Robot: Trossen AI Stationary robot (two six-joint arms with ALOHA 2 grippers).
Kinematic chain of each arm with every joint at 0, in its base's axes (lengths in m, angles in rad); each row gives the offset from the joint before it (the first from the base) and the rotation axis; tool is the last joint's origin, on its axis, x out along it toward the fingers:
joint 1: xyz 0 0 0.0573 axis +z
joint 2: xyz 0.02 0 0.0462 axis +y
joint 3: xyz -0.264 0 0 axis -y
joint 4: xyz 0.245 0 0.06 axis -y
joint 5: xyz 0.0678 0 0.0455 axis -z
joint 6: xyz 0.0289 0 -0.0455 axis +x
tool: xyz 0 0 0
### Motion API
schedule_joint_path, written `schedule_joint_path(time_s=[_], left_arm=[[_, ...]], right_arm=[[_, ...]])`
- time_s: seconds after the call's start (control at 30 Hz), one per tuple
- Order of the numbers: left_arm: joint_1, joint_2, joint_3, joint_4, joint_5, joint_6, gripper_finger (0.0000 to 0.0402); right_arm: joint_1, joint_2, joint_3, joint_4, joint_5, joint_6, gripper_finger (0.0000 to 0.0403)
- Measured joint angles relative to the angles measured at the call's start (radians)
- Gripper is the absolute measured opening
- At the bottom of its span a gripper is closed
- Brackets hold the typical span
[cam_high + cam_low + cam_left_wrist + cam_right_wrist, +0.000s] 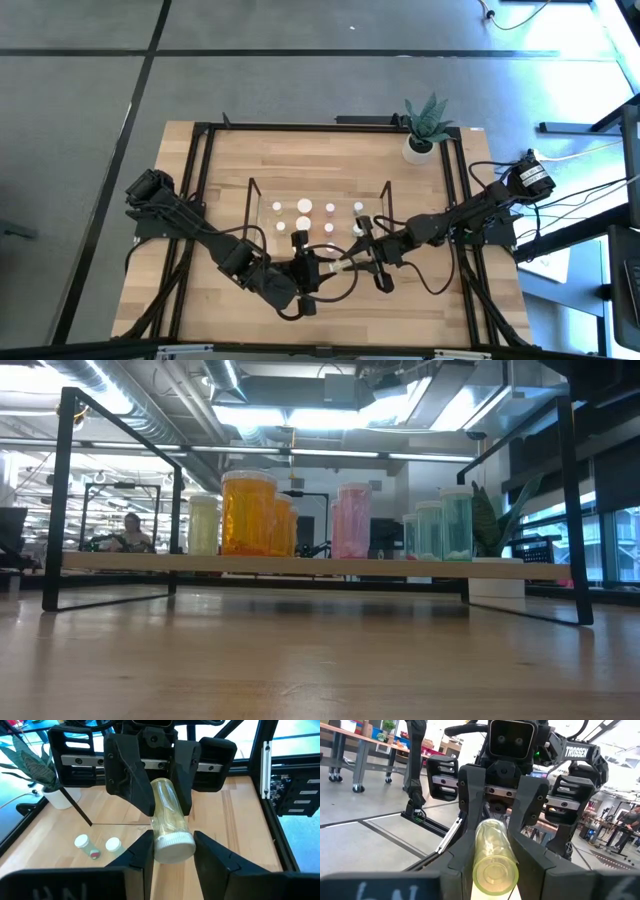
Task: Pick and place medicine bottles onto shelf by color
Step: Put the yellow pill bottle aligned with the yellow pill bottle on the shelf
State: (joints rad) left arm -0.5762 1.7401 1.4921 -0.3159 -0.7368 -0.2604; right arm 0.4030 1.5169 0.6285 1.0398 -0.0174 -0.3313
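Bare tabletop (420, 305) before shelf (318, 185); both grippers' fingers (145, 852) clamp one bottle (169, 822).

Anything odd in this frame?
One pale yellow-green bottle lies horizontal in mid-air in front of the shelf, gripped at both ends: cap end in the left gripper, base end in the right gripper. Shelved bottles stand upright.

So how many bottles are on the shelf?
At least 10 bottles: four in the far row of the shelf, four in the middle row, at least two in the near row. The arms may hide more.
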Motion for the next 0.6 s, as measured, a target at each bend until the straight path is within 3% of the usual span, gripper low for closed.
schedule_joint_path(time_s=[0.17,0.47,0.6], left_arm=[[0.0,0.0,0.0,-0.001,0.003,0.001,0.0101],[0.0,0.0,0.0,-0.009,-0.002,0.003,0.0101],[-0.006,-0.002,0.0,-0.009,-0.005,0.002,0.0101]], right_arm=[[0.0,-0.001,0.0,-0.009,-0.001,0.005,0.0124],[0.001,-0.001,0.0,-0.016,-0.003,0.009,0.0193],[0.001,0.0,0.0,-0.024,0.06,0.008,0.0206]])
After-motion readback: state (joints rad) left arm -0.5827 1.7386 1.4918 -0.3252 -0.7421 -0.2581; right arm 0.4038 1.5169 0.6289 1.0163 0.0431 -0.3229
